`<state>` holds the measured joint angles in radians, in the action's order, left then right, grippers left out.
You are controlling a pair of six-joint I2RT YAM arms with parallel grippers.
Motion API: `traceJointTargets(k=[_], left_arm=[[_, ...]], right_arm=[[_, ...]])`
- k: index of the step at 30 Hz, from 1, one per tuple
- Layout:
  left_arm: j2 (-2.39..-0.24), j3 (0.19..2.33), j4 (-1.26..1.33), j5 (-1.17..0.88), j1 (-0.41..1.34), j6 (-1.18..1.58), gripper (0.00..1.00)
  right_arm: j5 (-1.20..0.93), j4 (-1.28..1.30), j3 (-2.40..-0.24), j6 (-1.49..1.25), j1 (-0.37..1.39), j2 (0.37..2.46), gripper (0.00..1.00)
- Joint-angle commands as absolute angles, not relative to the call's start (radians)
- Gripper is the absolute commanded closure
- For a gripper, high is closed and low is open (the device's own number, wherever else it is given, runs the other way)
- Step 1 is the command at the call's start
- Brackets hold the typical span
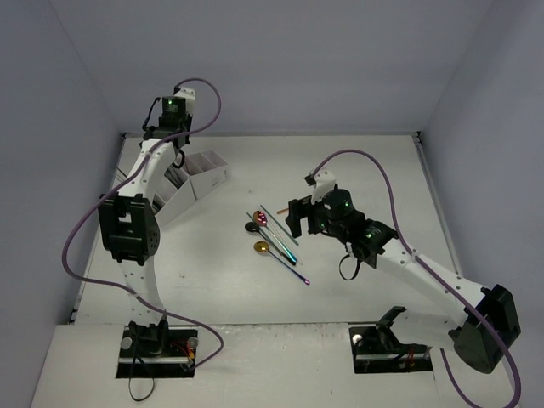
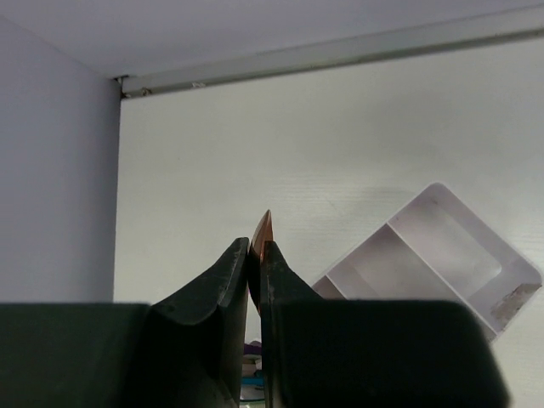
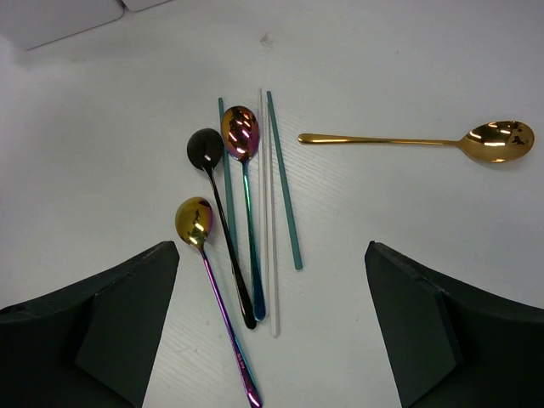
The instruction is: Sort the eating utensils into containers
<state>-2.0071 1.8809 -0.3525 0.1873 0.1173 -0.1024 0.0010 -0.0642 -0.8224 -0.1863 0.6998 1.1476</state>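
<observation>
The white caddy (image 1: 204, 180) stands at the back left; its compartments show in the left wrist view (image 2: 442, 246). My left gripper (image 1: 178, 160) hangs over the caddy's left end, shut (image 2: 257, 252) on a thin copper-coloured utensil (image 2: 264, 224) whose tip pokes out above the fingers. Several utensils lie mid-table (image 1: 272, 234): a black spoon (image 3: 205, 150), a rainbow spoon (image 3: 240, 133), a gold-bowled rainbow spoon (image 3: 194, 219), two teal sticks (image 3: 285, 183), two pale sticks (image 3: 271, 280) and a gold spoon (image 3: 500, 140). My right gripper (image 1: 294, 228) hovers open above them (image 3: 272, 248), holding nothing.
Grey walls close the table at the back and on both sides, with a metal rail (image 2: 340, 53) along the far edge. More utensils show dimly below the left fingers (image 2: 246, 357). White edges (image 3: 59, 17) show at the top left of the right wrist view.
</observation>
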Motion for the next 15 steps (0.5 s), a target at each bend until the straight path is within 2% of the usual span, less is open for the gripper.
traceJointTargets(k=[1,7,15], left_arm=[[-1.964,1.859,-0.267,0.177,0.120,-0.102,0.89],[-1.936,1.827,-0.256,0.160,0.122,-0.072,0.71],[-1.766,1.802,-0.261,0.146,0.172,-0.012,0.36]], right_arm=[[0.045,-0.127,-0.816,-0.201,0.692,1.164,0.11],[0.120,-0.122,-0.807,-0.253,0.679,1.205,0.11],[0.185,-0.086,-0.843,-0.443,0.556,1.287,0.11]])
